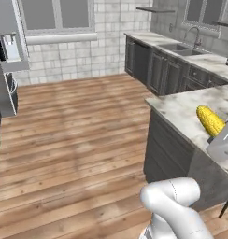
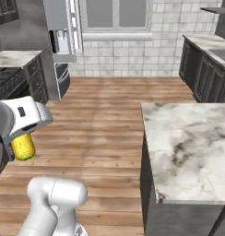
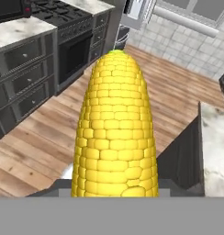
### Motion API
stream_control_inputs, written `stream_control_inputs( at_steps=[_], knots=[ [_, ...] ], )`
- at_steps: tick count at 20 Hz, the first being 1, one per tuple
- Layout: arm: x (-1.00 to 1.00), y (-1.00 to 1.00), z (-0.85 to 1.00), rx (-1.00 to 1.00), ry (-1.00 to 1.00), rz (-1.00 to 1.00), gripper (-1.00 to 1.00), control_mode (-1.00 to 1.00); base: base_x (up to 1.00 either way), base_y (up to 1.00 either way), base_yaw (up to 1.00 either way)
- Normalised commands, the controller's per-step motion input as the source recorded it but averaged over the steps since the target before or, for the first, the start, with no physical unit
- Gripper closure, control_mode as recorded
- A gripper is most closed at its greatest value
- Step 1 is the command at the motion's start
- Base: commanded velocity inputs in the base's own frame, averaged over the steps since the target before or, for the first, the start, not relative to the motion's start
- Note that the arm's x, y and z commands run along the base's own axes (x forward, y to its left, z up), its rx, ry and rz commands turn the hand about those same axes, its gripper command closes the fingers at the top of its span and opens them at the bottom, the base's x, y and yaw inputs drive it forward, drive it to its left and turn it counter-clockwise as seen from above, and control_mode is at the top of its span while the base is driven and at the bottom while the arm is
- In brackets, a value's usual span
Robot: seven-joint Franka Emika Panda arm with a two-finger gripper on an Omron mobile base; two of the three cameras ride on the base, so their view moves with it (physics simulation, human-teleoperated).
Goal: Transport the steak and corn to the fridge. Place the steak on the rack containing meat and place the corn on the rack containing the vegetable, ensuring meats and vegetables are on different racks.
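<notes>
Clearly the corn (image 3: pixel 114 128), a bright yellow cob tapering to a greenish tip, sits clamped in the pincer (image 3: pixel 114 186) with its tip pointing away, carried aloft beside the marble bench (image 1: pixel 195 109).

The corn (image 3: pixel 114 133) sticks straight out ahead of the pincer and blocks the middle of the hand view. Beyond its tip lies bare wood floor (image 1: pixel 74 126), open as far as the tiled wall (image 2: pixel 128 55). To one side of the pincer stands the marble worktop (image 2: pixel 188 147); to the other, dark cabinets (image 3: pixel 26 87) and the stove (image 3: pixel 63 13) line the way.
</notes>
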Motion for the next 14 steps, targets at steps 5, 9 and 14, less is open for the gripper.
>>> stream_control_inputs(
  at_steps=[5, 9, 14],
  knots=[
    [0.00, 0.00, 0.00, 0.00, 0.00, 0.00, 1.00, 1.00, 1.00, 0.14, 0.06],
    [0.00, 0.00, 0.00, 0.00, 0.00, 0.00, 1.00, 1.00, 1.00, -0.02, 0.05],
    [0.00, 0.00, 0.00, 0.00, 0.00, 0.00, 1.00, 1.00, 1.00, 0.04, 0.03]
  ],
)
